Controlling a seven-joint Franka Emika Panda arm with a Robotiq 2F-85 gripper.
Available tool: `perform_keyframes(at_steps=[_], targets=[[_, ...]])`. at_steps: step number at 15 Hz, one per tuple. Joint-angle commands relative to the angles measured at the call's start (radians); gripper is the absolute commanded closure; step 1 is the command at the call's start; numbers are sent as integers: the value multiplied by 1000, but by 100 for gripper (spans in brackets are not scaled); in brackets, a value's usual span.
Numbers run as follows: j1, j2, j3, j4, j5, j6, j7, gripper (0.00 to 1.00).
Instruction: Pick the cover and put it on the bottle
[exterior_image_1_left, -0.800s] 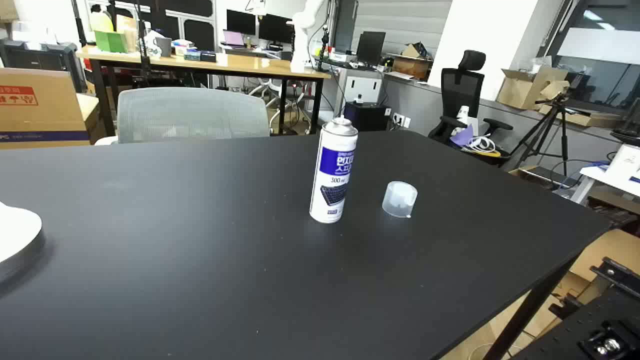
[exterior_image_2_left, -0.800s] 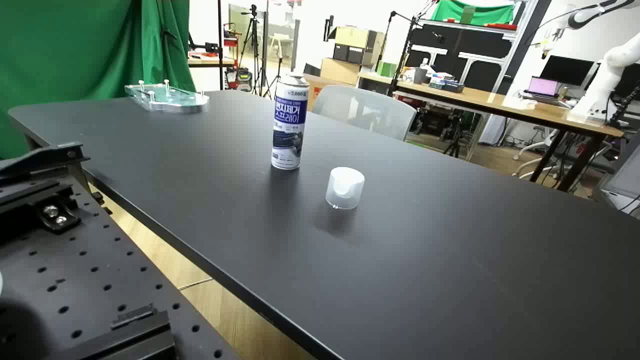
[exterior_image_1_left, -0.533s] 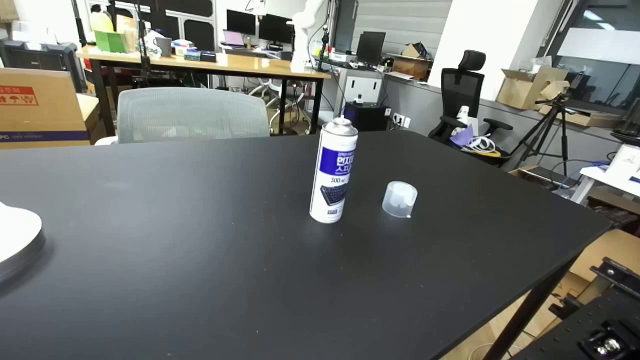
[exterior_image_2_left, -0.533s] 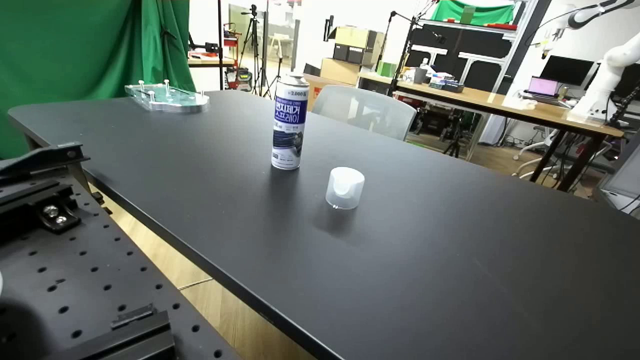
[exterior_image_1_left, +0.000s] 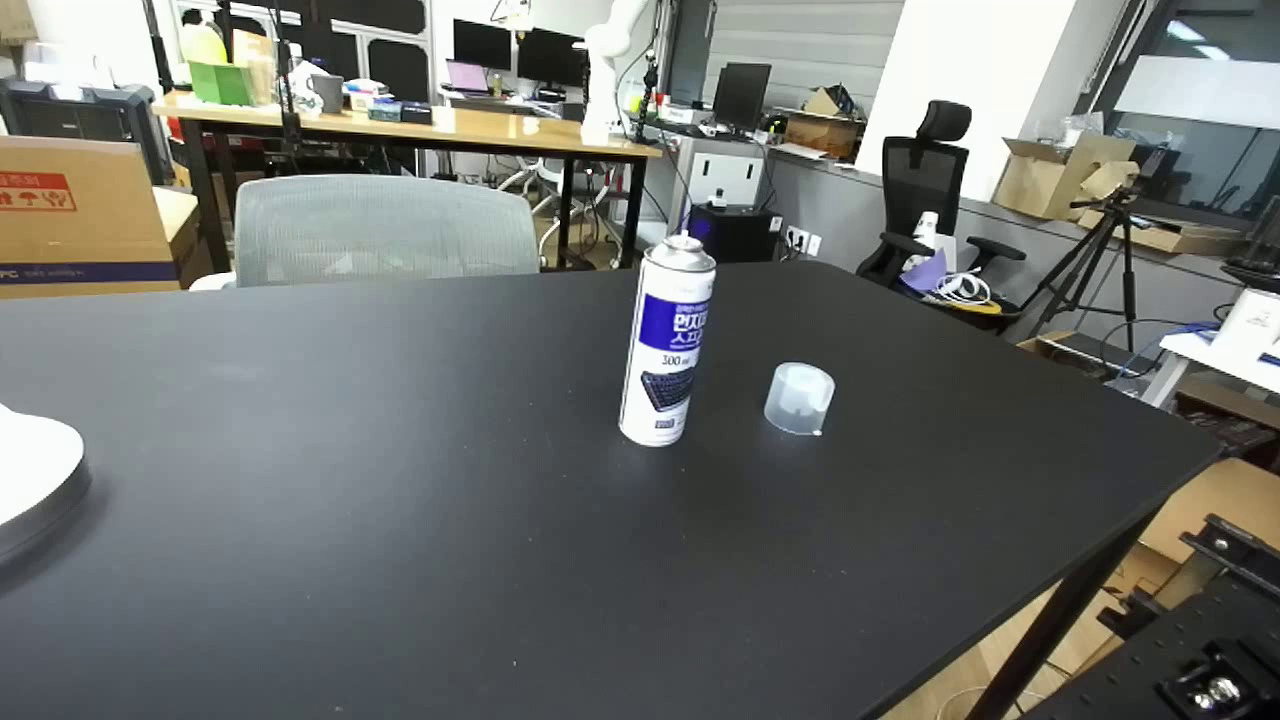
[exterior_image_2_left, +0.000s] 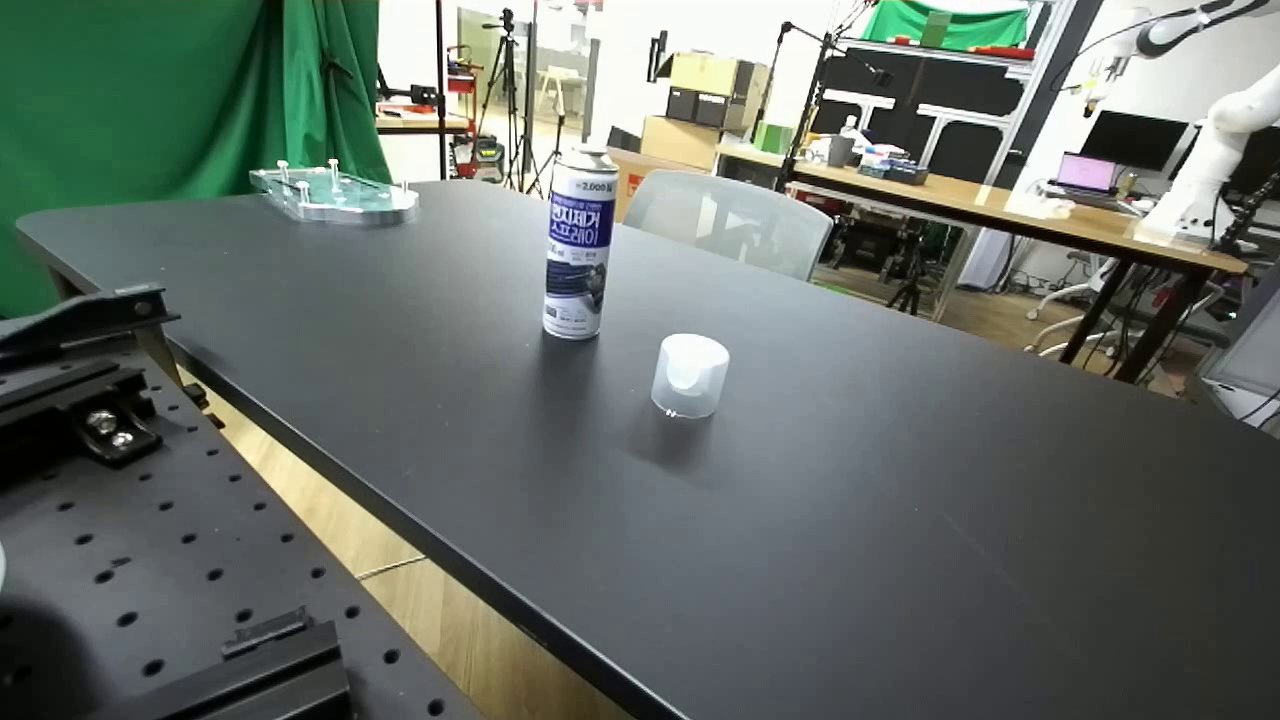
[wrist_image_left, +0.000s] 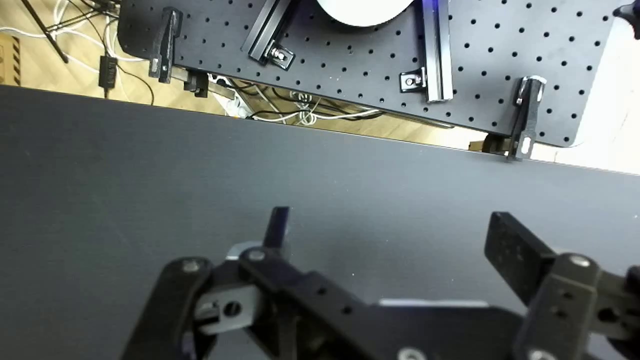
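The cover (exterior_image_1_left: 799, 400) is a small translucent cap standing on the black table (exterior_image_1_left: 400, 560); it shows in both exterior views (exterior_image_2_left: 690, 378). The bottle (exterior_image_1_left: 668, 340) is a white spray can with a blue label, upright on the table a short way from the cover, and it also shows in an exterior view (exterior_image_2_left: 578, 250). The two do not touch. My gripper (wrist_image_left: 390, 220) is open and empty in the wrist view, above the table. A pale curved edge shows behind its left finger; I cannot tell what it is. The gripper is out of both exterior views.
A perforated black board (wrist_image_left: 500, 60) with rails and clamps lies along one table edge, with a gap between. A clear plate with white posts (exterior_image_2_left: 340, 200) sits at the table's far end. A white rounded object (exterior_image_1_left: 35, 465) is at a picture edge. A grey chair (exterior_image_1_left: 385, 230) stands behind the table.
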Motion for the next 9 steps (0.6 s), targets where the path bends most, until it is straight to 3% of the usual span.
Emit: perform_keyframes(at_steps=[1, 5, 9], targets=[[-9, 2, -11, -11, -45, 50, 35, 0], [-51, 53, -48, -40, -184, 177, -15, 0], [-78, 145, -138, -63, -284, 328, -116, 0]])
